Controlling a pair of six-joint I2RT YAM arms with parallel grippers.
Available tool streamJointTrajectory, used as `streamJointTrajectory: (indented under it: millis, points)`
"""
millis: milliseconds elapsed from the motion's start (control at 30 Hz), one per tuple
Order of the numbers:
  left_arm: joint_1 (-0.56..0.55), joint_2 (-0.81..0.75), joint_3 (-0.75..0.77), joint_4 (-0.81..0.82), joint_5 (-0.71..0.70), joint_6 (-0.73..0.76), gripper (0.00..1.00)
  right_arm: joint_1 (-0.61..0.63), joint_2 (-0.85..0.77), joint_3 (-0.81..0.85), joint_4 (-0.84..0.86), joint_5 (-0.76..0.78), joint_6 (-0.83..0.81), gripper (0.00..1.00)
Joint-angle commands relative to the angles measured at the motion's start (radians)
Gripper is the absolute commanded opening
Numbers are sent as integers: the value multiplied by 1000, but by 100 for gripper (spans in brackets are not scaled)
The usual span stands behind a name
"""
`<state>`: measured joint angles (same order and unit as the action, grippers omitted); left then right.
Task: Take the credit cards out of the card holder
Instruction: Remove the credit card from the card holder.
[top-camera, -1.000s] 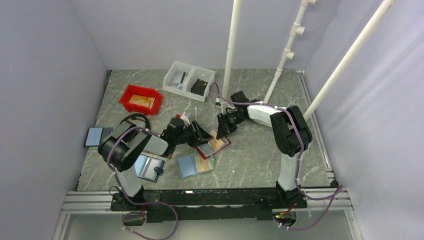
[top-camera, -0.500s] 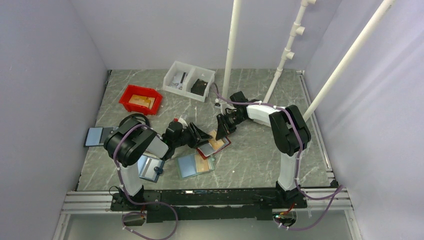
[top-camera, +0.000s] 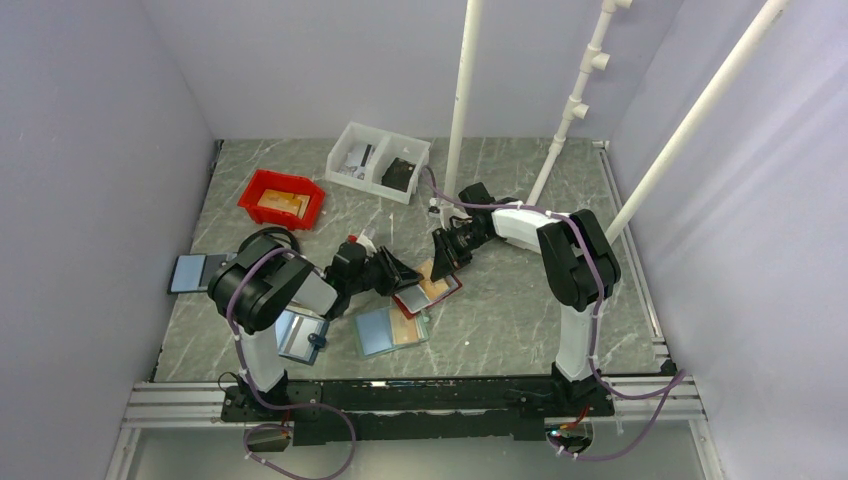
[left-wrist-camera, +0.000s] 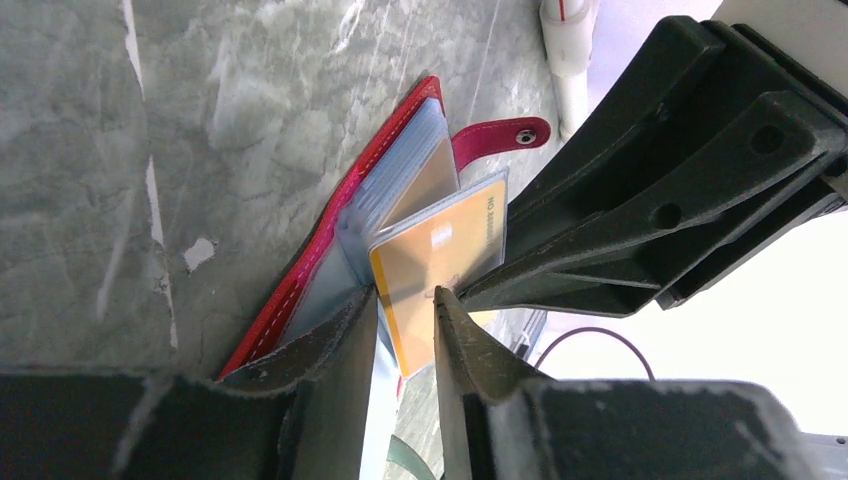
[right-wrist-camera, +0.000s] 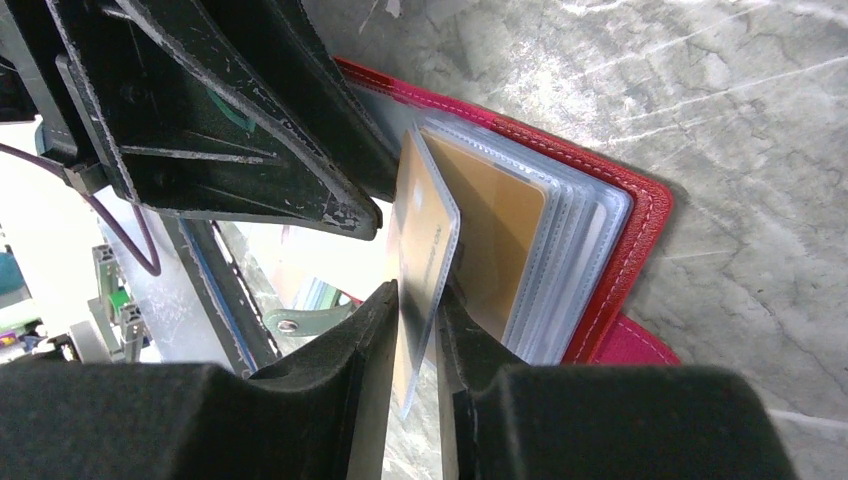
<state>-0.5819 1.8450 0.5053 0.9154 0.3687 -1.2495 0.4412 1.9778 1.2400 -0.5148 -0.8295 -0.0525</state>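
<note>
The left gripper (left-wrist-camera: 407, 300) has its two black fingers standing narrowly apart around the lower corner of a tan-orange plastic credit card (left-wrist-camera: 440, 255). The views do not show whether the pads press on the card. The right gripper (right-wrist-camera: 418, 300) stands slightly open around the free edge of a clear plastic sleeve (right-wrist-camera: 425, 235) with that leaf raised off the stack. The card sits in this sleeve.

The sleeve belongs to the card holder (right-wrist-camera: 632, 255), a flat folding wallet with a red stitched cover. The holder lies open on the grey marbled table (left-wrist-camera: 220, 120) between the two grippers, near the middle of the table in the top view. Its pink-red snap tab (left-wrist-camera: 500, 135) lies at the far end from the left fingers. A second tan-orange card (right-wrist-camera: 500, 230) rests in the stack of sleeves just beside the raised leaf.

Handling, as a judgement:
- **Card:** it is probably light, stiff and smooth. A pinch on one corner is likely to slip or pivot, so grip across both flat faces, well in from the edge, and draw the card along the length of the sleeve.
- **Sleeve:** it is thin and soft and will buckle if pushed.
- **Holder:** it is light and will slide or lift with the card unless the right gripper restrains it.
</note>
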Motion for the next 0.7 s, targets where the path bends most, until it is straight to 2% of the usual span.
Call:
streamJointTrajectory:
  millis: [0,367,667]
  points:
    - [2,-1,34,-2,19,60,33,0,6,25,-23,25,-39,24]
    - [4,-24,97,-154,47,129,34,-13,-3,29,-35,21,-53,26]
    - [8,-26,124,-194,66,150,35,-22,-7,29,-39,15,-60,26]
